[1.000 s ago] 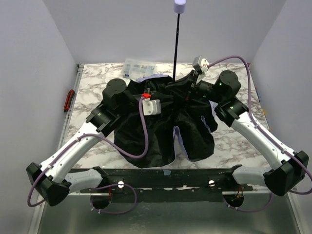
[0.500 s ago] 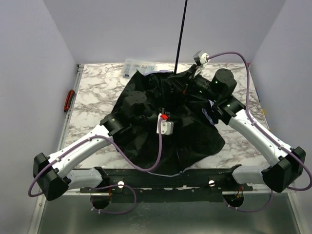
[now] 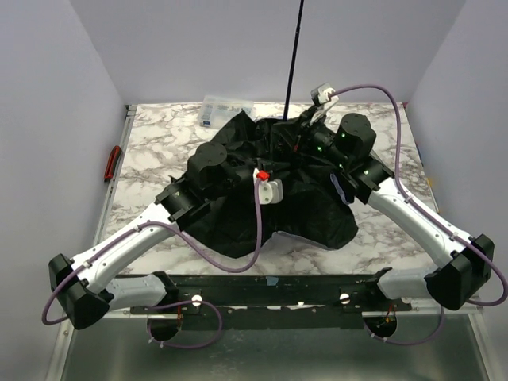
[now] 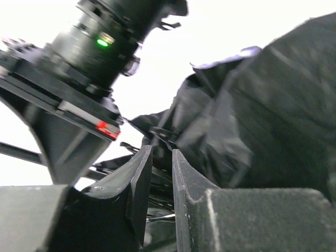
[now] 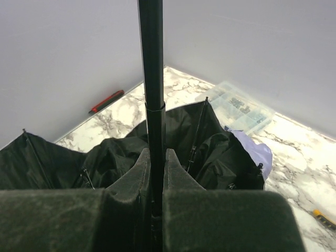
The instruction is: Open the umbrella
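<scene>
The umbrella lies partly spread in the middle of the table, its black inner canopy (image 3: pixel 305 210) facing up. A strip of lavender outer side (image 5: pixel 252 149) shows at its far edge. The thin black shaft (image 3: pixel 294 55) stands nearly upright and leaves the top of the view, so the handle is out of view. My right gripper (image 3: pixel 294 131) is shut on the shaft (image 5: pixel 151 63) near its base, fingers on both sides (image 5: pixel 156 157). My left gripper (image 3: pixel 276 161) sits in the canopy folds, jaws almost together (image 4: pixel 162 152) on dark ribs and fabric (image 4: pixel 273 105).
A clear plastic compartment box (image 3: pixel 226 107) lies at the back edge, also in the right wrist view (image 5: pixel 239 105). A red-handled tool (image 3: pixel 113 163) lies on the left rim. Yellow-handled pliers (image 5: pixel 323 216) lie at the right. Grey walls enclose three sides.
The shaft has risen and tilted right, taking the lavender handle out of the top of the view. My left gripper moved down a little at the canopy centre, and the canopy shifted and bunched.
</scene>
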You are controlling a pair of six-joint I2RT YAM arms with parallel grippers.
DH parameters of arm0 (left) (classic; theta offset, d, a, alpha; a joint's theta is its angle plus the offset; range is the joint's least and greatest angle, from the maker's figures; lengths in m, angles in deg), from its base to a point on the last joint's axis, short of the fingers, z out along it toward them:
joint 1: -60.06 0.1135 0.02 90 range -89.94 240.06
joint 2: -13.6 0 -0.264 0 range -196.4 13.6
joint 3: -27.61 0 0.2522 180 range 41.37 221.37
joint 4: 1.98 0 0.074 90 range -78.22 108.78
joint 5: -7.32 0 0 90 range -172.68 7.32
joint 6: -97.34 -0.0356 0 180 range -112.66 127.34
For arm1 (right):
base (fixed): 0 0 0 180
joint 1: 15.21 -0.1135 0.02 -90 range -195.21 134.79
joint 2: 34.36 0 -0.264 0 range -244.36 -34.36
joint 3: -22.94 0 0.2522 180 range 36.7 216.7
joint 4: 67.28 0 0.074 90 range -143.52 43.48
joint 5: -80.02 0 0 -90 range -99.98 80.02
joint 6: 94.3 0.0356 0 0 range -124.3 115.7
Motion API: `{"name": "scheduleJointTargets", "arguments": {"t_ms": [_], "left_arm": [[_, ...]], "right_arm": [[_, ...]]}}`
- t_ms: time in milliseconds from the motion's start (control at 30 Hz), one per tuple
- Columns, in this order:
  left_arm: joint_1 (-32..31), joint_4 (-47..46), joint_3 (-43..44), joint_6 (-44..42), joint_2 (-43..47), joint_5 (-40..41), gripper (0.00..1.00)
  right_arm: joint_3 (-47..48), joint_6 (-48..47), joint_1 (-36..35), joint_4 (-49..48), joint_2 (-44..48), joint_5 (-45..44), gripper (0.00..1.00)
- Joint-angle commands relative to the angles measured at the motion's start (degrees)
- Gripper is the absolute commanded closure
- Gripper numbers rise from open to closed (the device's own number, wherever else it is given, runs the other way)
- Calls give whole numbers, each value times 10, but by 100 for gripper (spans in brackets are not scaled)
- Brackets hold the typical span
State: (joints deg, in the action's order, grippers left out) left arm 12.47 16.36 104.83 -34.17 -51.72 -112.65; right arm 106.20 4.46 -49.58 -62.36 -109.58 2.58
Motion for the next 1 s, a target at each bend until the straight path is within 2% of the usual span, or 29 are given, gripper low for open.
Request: {"name": "scheduleJointTargets", "arguments": {"t_ms": [0, 233, 467, 733, 833, 967], "left_arm": [[-4, -43, 44, 7, -38, 88, 76], [-21, -35, 71, -28, -89, 155, 77], [-43, -30, 43, -67, -116, 143, 80], [-41, -43, 8, -62, -110, 156, 86], [-39, -28, 3, -71, -107, 107, 87], [-47, 43, 29, -86, -123, 26, 86]], "right_arm": [[12, -22, -21, -21, 15, -62, 99], [13, -32, -44, -27, 12, -97, 99], [34, -16, -46, -40, -4, -85, 99], [28, -22, -45, -42, 3, -100, 100], [22, -18, -46, -44, 5, -90, 99], [16, -18, -46, -67, 2, -78, 99]]}}
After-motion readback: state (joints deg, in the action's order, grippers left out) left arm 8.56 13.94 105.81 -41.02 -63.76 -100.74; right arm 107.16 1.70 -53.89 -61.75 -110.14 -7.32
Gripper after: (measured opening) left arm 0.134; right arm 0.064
